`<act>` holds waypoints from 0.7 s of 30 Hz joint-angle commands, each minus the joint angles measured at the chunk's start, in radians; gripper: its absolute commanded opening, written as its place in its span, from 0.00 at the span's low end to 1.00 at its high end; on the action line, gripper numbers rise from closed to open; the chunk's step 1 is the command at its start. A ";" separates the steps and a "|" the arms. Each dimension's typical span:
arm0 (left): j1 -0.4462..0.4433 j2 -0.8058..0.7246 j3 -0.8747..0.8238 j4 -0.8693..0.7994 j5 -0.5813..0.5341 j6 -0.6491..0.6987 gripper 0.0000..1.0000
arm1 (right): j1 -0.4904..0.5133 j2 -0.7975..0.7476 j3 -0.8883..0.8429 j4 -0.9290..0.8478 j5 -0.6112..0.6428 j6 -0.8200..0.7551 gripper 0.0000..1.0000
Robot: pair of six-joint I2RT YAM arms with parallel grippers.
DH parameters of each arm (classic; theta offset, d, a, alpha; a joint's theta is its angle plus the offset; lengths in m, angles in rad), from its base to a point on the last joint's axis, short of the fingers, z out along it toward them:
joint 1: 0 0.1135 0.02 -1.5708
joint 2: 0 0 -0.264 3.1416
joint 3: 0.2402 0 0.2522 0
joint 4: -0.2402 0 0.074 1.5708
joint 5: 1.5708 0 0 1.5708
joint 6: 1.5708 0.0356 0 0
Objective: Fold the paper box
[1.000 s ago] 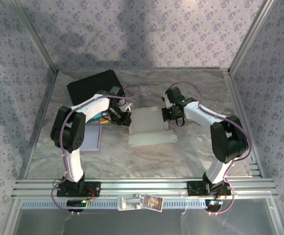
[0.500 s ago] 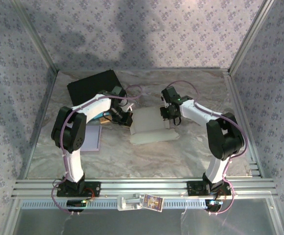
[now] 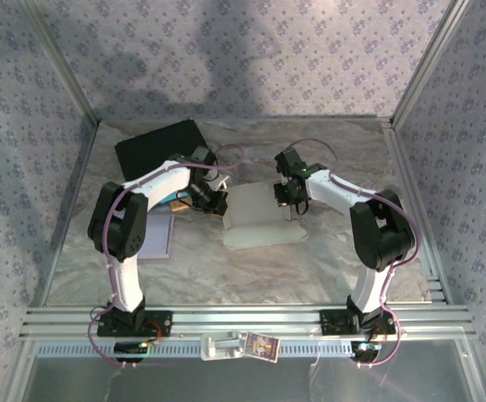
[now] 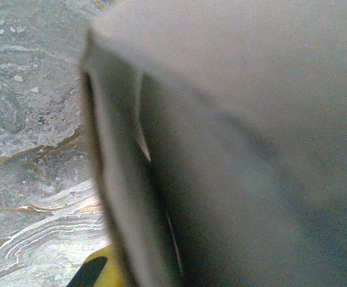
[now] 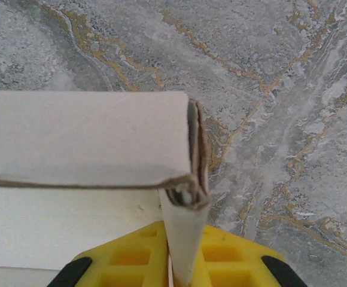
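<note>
Patterned lilac wallpaper walls close in the booth on three sides; below them lies the grey marbled table with gold veins, and along its near edge runs a ribbed aluminium rail; the white and black left arm and its twin, the right arm, both bend inward toward the middle. At the back left lies a flat black rectangular board, partly under the left arm's forearm. Now the centre of the table: the white paper box sits there partly folded, low and roughly square, right between the two wrists. A pale lilac sheet lies flat beside the left arm's elbow. Down to the pincers: the left gripper is at the box's left edge, clenched tight; its wrist camera shows a blurred grey box wall very close, whose edge runs down beside one yellow finger, so it looks to be pinching that wall. The right gripper is at the box's right rear corner; from its wrist camera, a narrow upright paper flap stands clamped between its two yellow fingers, under a folded-over box wall. Smallest of all: a little printed card lying on the rail.
</note>
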State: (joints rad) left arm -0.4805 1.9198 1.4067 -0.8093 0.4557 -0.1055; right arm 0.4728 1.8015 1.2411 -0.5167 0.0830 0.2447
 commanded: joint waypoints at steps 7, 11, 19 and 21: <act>-0.018 0.010 0.047 -0.022 -0.034 -0.028 0.00 | 0.052 0.081 0.112 -0.233 0.301 0.193 0.00; -0.022 0.003 0.028 0.010 -0.054 -0.076 0.00 | 0.131 0.129 0.187 -0.404 0.463 0.340 0.00; -0.031 -0.011 -0.057 0.174 -0.077 -0.238 0.02 | 0.162 0.093 0.143 -0.348 0.384 0.299 0.00; -0.032 -0.011 -0.082 0.228 -0.075 -0.279 0.09 | 0.161 0.064 0.110 -0.306 0.371 0.277 0.00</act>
State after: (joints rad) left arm -0.5045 1.9125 1.3647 -0.7074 0.4034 -0.2993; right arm 0.6350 1.9087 1.3964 -0.8047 0.4416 0.5491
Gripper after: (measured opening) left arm 0.077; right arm 0.060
